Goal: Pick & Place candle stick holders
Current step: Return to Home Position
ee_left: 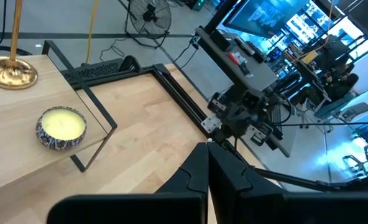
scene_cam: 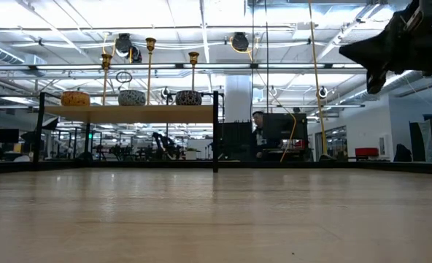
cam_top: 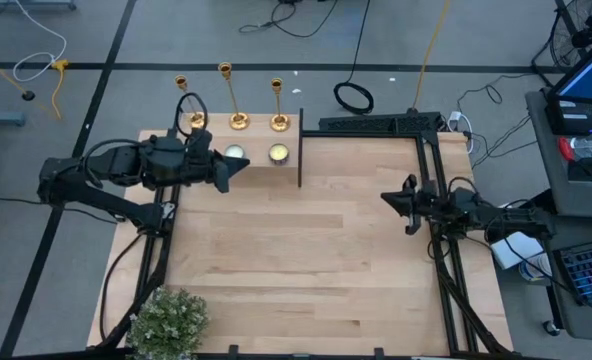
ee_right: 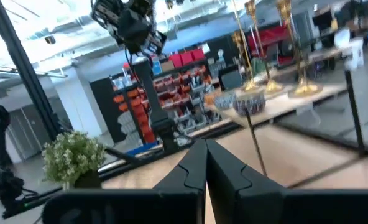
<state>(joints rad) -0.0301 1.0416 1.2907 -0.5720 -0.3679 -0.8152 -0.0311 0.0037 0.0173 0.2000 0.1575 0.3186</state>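
Three gold candle stick holders (cam_top: 196, 118) (cam_top: 238, 120) (cam_top: 279, 122) stand upright on their round bases in a row along the back of a raised wooden shelf (cam_top: 266, 176) at the table's far left. In the low view their stems (scene_cam: 149, 69) rise behind the shelf's candle tins. My left gripper (cam_top: 240, 170) hovers shut over the shelf's front edge, near a tealight (cam_top: 234, 153), holding nothing. In its wrist view the shut fingers (ee_left: 207, 171) point past a yellow tealight (ee_left: 61, 127) and one holder's base (ee_left: 10, 71). My right gripper (cam_top: 389, 200) hangs shut and empty at the table's right side.
A second tealight (cam_top: 278, 154) sits on the shelf in front of the right holder. The shelf's black frame post (cam_top: 300, 150) marks its right end. A potted plant (cam_top: 166, 320) stands at the near left corner. Bare wooden tabletop (cam_top: 306, 260) lies between the arms.
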